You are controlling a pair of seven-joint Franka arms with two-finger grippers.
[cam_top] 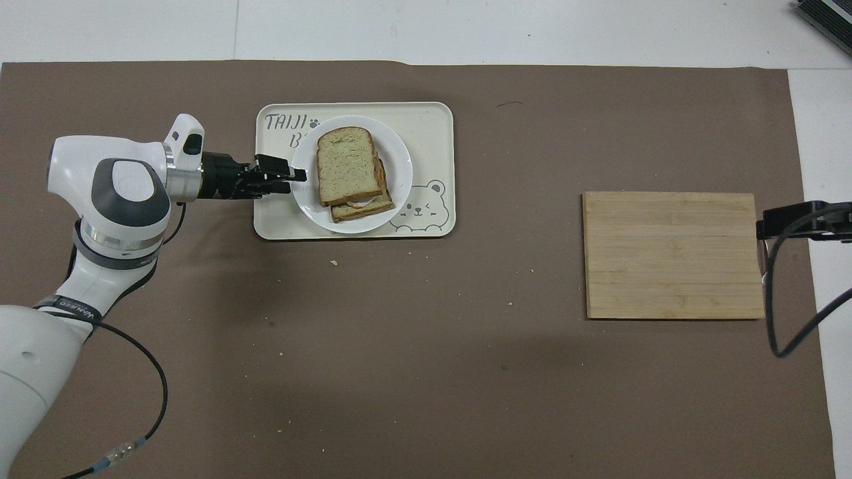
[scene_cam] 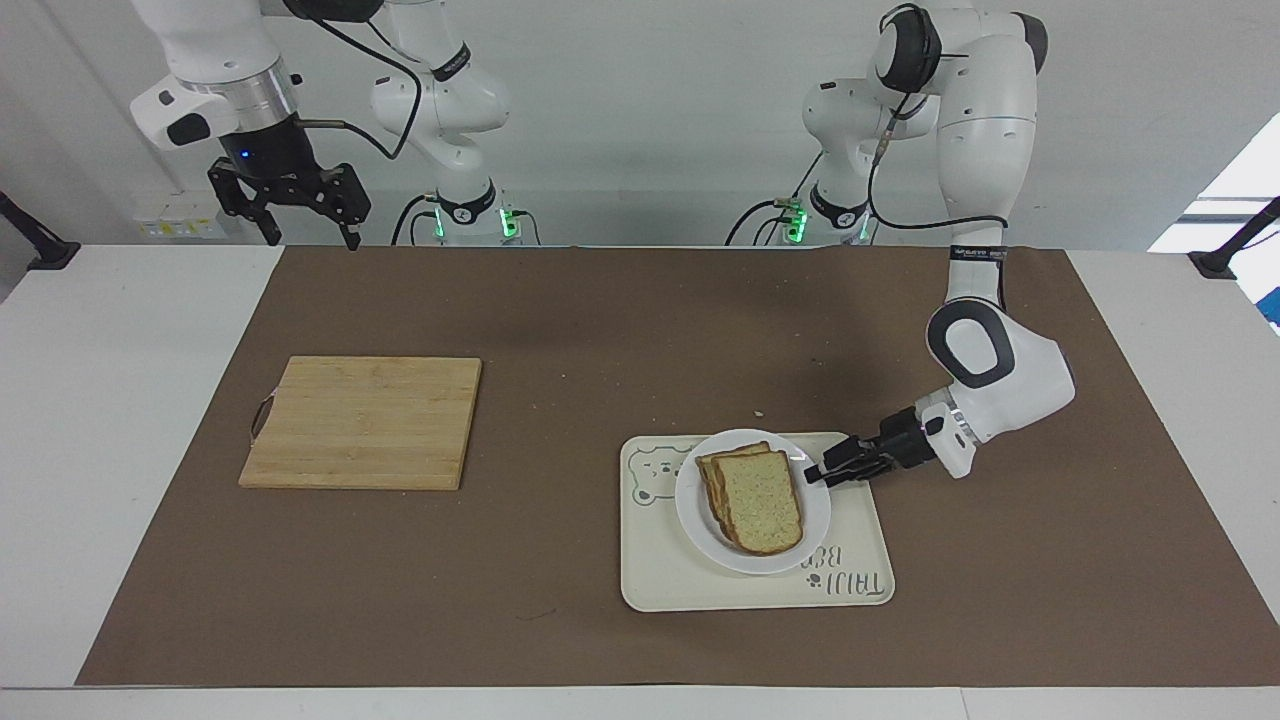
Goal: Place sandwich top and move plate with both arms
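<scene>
Plate [scene_cam: 752, 545] sits on the bear tray [scene_cam: 700, 590], sandwich top [scene_cam: 762, 502] stacked on the lower slice. Left gripper [scene_cam: 812, 474] is at the plate rim on the left arm's side; can't tell if it's pinching or loosened. Right gripper [scene_cam: 300, 225] waits spread, up near its base. Plate looks rigid, slick, light: take the thin rim. Bread looks soft, could slide.

You have a brown mat [scene_cam: 600, 330] spread over the white table [scene_cam: 120, 420]. On it, a cream tray [scene_cam: 700, 585] with a bear drawing and lettering lies flat. A wooden cutting board [scene_cam: 362, 422] lies well apart from the tray, toward the right arm's end. Crumbs dot the mat near the tray.
</scene>
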